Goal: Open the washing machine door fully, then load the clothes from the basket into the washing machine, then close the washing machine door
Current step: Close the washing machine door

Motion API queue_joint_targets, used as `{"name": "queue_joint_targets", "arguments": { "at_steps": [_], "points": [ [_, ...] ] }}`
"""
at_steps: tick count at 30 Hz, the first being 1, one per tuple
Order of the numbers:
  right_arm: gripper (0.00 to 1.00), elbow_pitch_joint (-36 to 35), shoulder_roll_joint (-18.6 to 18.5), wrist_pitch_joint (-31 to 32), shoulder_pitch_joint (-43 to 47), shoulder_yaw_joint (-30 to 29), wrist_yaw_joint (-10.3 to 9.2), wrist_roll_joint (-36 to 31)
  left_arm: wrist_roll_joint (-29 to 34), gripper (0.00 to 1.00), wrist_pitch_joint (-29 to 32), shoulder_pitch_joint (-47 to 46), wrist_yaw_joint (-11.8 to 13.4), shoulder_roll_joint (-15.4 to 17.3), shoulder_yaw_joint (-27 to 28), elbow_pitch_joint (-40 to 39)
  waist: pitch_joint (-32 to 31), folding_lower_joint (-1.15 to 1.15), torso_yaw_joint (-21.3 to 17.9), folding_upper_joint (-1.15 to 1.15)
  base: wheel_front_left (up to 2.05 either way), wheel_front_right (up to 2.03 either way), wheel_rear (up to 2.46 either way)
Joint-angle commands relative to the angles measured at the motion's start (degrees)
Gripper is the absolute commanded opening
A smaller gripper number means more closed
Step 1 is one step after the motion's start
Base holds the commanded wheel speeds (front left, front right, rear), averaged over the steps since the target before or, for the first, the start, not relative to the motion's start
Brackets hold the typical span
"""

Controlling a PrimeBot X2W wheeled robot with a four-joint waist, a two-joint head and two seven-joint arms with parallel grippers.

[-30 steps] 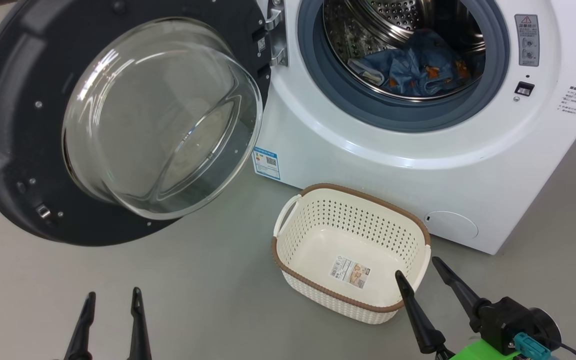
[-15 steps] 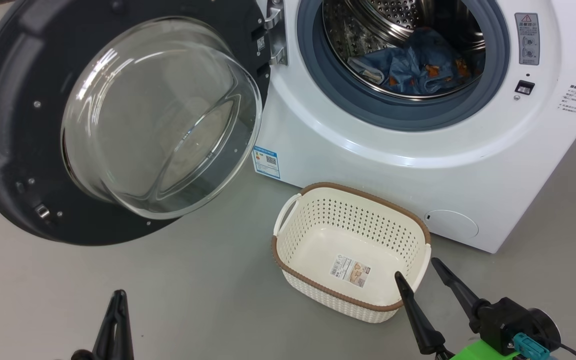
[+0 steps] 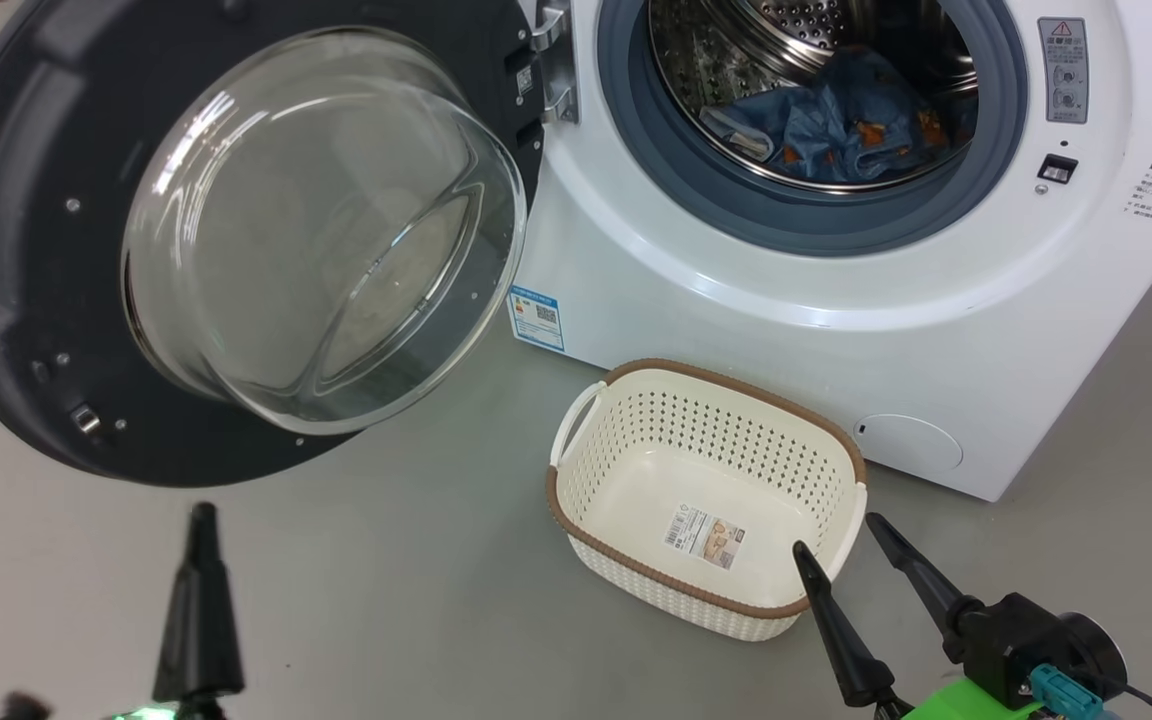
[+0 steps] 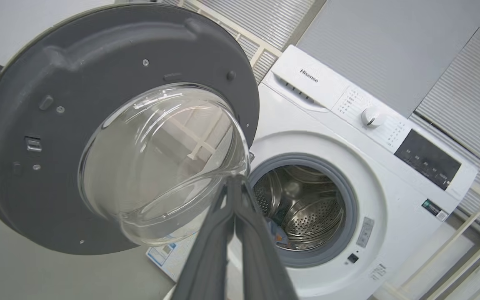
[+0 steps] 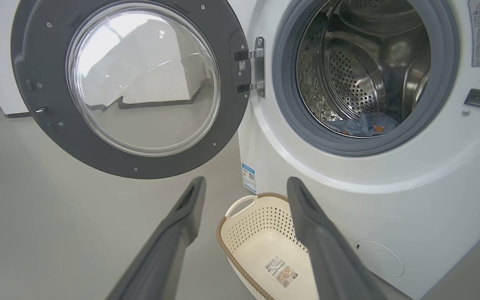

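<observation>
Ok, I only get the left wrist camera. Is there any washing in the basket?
Observer: No. The basket has just a paper label on its floor.
Operator: Is my gripper bumping the glass? It looks like it.
Observer: It doesn't seem so. In the head view the left gripper is shut, and a strip of floor shows between its tip and the washing machine door.
Operator: Where's the other one?
Observer: The right gripper is open, low on the right of the head view, with its tips close to the basket's right end.
</observation>
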Motion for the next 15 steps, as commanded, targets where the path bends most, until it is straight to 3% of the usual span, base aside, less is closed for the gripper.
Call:
{"name": "queue_joint_targets", "arguments": {
  "at_steps": [1, 3, 5, 6, 11, 15],
  "points": [
    [1.00, -1.9, -0.2, 0.3, -2.9, 1.5, 0.09, -0.7, -8.1, 0.00, -0.7, -0.2, -4.8, -1.3, 4.1, -3.8, 0.1, 0.00, 0.0, 0.00, 0.00, 0.00, 0.00],
    [1.00, -2.1, -0.2, 0.4, -2.9, 1.4, 0.09, -0.8, -17.3, 0.00, -0.7, 0.0, -8.1, -2.4, 5.9, -6.0, 0.3, 0.00, 0.0, 0.00, 0.00, 0.00, 0.00],
    [1.00, -2.2, -0.2, 0.4, -2.9, 1.3, 0.09, -0.8, -25.7, 0.00, -0.7, -0.2, -9.6, -2.8, 7.7, -8.2, 0.4, 0.00, 0.0, 0.00, 0.00, 0.00, 0.00],
    [1.00, -2.2, -0.2, 0.4, -2.9, 1.3, 0.09, -0.8, -25.7, 0.00, -0.7, -0.2, -9.6, -2.8, 7.7, -8.2, 0.4, 0.00, 0.0, 0.00, 0.00, 0.00, 0.00],
    [1.00, -2.7, -0.2, 0.6, -2.7, 0.9, 0.09, -0.9, -40.0, 0.00, -0.7, -1.5, -10.8, -3.0, 13.4, -12.0, 0.8, 0.00, 0.0, 0.00, 0.00, 0.00, 0.00],
    [1.00, -3.3, -0.3, 0.9, -2.7, 0.6, 0.09, -0.9, -46.8, 0.00, -0.2, -4.3, -11.1, -1.0, 19.2, -13.8, 1.5, 0.00, 0.1, 0.00, 0.00, 0.00, 0.00]
  ]
}}
